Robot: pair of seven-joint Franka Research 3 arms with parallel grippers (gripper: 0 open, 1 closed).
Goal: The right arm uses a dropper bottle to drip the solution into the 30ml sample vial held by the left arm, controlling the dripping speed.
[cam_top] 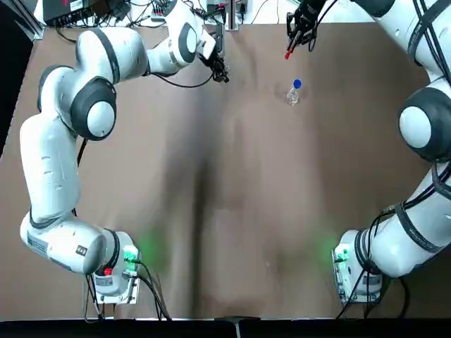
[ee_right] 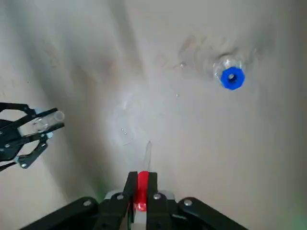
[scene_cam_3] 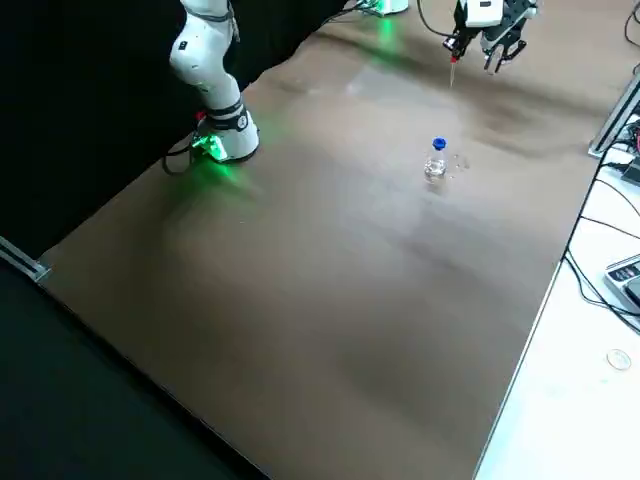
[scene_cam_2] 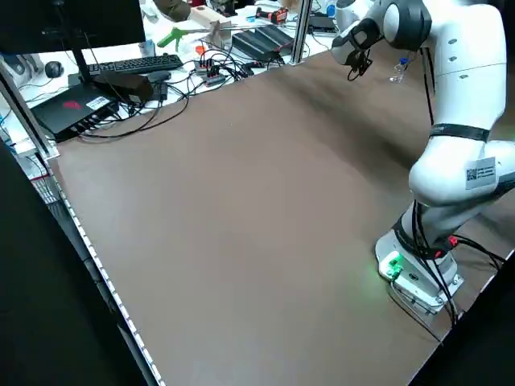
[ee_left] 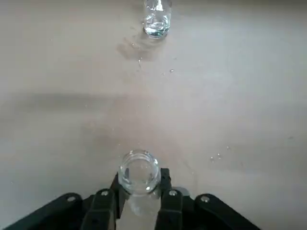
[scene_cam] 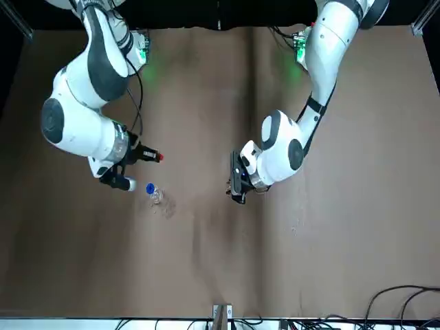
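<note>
In the overhead view the left gripper point(cam_top: 222, 74) is near the top centre, its fingers closed around a small clear, colourless glass vial point(ee_left: 139, 203), mouth open towards the wrist camera. Upper right of the same view, the right gripper point(cam_top: 289, 51) pinches a thin clear dropper with a red rubber bulb point(ee_right: 142, 189) by that bulb. The clear bottle with a blue collar point(scene_cam_3: 436, 163) stands on the brown tabletop point(scene_cam_3: 330, 300), upper right in the right side view, apart from both grippers.

The step in hand looks to be bringing dropper and vial together. Do it by levelling the vial's mouth, centring the glass tip above it, then squeezing the bulb in small, even steps, letting each drop fall before the next. (I cannot tell how much solution the dropper carries.) Too firm a pinch could send a stream; a tip off centre could knock the rim or drip outside.
</note>
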